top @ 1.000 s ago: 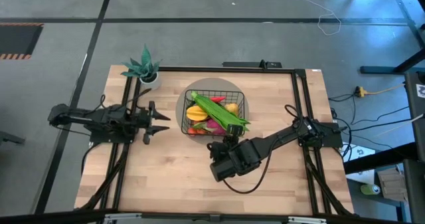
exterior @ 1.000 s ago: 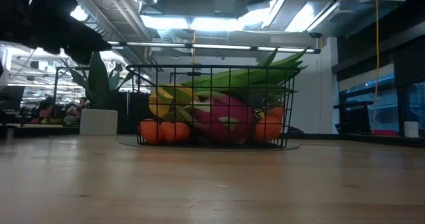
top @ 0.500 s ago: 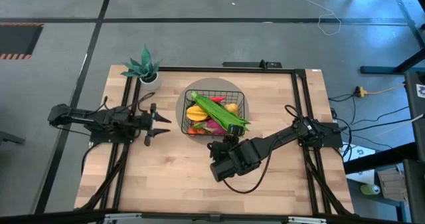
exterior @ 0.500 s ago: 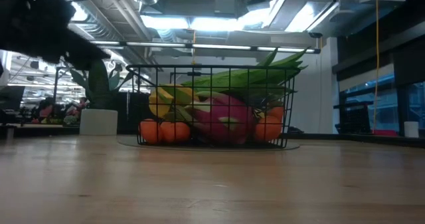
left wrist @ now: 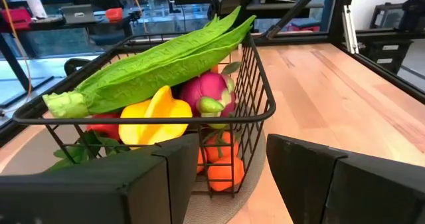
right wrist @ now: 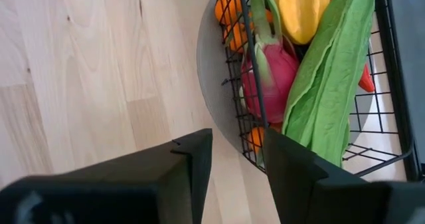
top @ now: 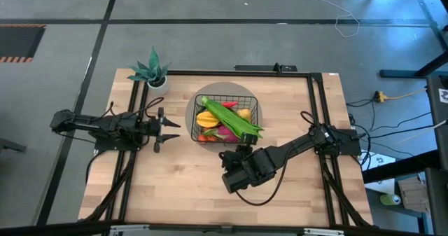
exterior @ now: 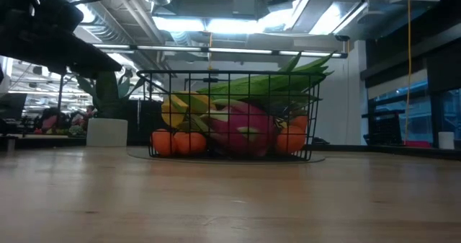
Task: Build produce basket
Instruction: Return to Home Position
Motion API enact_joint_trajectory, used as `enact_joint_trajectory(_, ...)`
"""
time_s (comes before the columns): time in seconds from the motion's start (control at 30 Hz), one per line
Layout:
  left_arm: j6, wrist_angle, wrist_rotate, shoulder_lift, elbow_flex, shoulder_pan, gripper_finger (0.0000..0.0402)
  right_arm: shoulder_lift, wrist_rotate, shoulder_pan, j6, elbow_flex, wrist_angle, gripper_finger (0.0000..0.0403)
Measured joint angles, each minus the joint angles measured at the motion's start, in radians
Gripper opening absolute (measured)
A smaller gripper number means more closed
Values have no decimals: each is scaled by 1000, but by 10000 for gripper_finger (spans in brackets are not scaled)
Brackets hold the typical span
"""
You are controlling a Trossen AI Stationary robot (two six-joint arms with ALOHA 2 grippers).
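The basket (exterior: 155, 75) stands on a round grey mat (top: 192, 111) in the far middle of the table (top: 175, 187). It is full. The long leafy bundle (top: 231, 118) lies diagonally on top, and under it I see the dragon fruit (exterior: 241, 127), the orange tomatoes (exterior: 176, 142) and yellow pieces. In the last second nothing in the basket has moved, so I judge that the load is settled.

What has changed is only the left arm. The right gripper (top: 235, 152) is just on the near side of the basket and has hardly moved. Its fingers are apart and hold nothing. The left gripper (top: 168, 128) is to the left of the basket, clear of it, with its fingers spread and also empty. In the low view the left arm's dark shape has shifted and now lies more level.

For me this means the filling is done and only the retreat of both arms is left. The potted plant (top: 152, 71) stays at the far left corner, outside the basket.
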State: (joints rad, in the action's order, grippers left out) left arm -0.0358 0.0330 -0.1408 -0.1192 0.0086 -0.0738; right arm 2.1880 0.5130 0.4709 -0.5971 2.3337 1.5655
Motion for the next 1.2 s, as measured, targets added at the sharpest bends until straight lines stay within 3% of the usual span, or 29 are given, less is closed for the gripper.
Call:
enact_joint_trajectory(0.23, 0, 0, 1, 9, 0, 0, 169, 0, -1, 0, -2, 0, -8, 126)
enact_joint_trajectory(0.47, 0, 4, 0, 120, 0, 1, 169, 0, 0, 3, 2, 0, -13, 126)
enact_joint_trajectory(1.0, 1, 9, -6, 117, -1, 84, 169, 4, 40, 4, 9, 0, -93, 126)
enact_joint_trajectory(1.2, 1, 6, -6, 117, -1, 84, 169, 4, 43, -1, 114, 0, -128, 126)
